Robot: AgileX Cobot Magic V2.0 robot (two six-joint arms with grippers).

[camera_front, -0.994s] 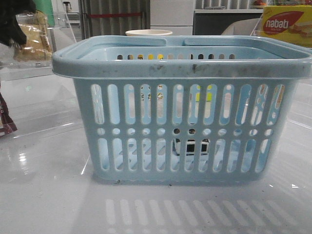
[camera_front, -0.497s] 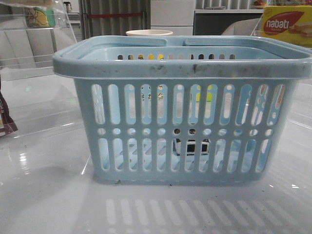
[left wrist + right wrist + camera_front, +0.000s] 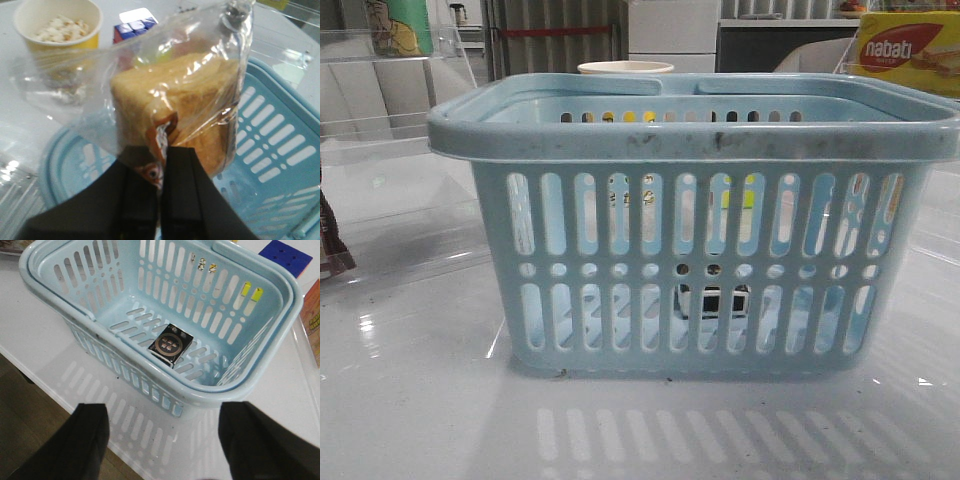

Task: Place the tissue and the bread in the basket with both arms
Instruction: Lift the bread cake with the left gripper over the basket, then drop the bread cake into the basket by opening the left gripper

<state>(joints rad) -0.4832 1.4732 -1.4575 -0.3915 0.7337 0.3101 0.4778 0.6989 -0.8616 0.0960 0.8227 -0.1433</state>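
The light-blue basket (image 3: 700, 140) stands mid-table. The tissue (image 3: 170, 344), a small black and white pack, lies on the basket floor and shows through the slots in the front view (image 3: 712, 300). My left gripper (image 3: 161, 162) is shut on the clear wrapper of the yellowish bread (image 3: 175, 100) and holds it up over the basket's rim (image 3: 50, 165). The bread and the left gripper are out of the front view. My right gripper (image 3: 165, 440) is open and empty, above the table's edge on the near side of the basket (image 3: 150, 300).
A yellow cup of popcorn (image 3: 57, 25) and a colour cube (image 3: 135, 27) stand beyond the basket. A nabati box (image 3: 910, 50) is at the back right. A dark maroon packet (image 3: 332, 245) and a clear plastic tray (image 3: 390, 110) lie at the left.
The bread in my left gripper has risen out of the top left of the front view. The basket and the tissue have not moved.
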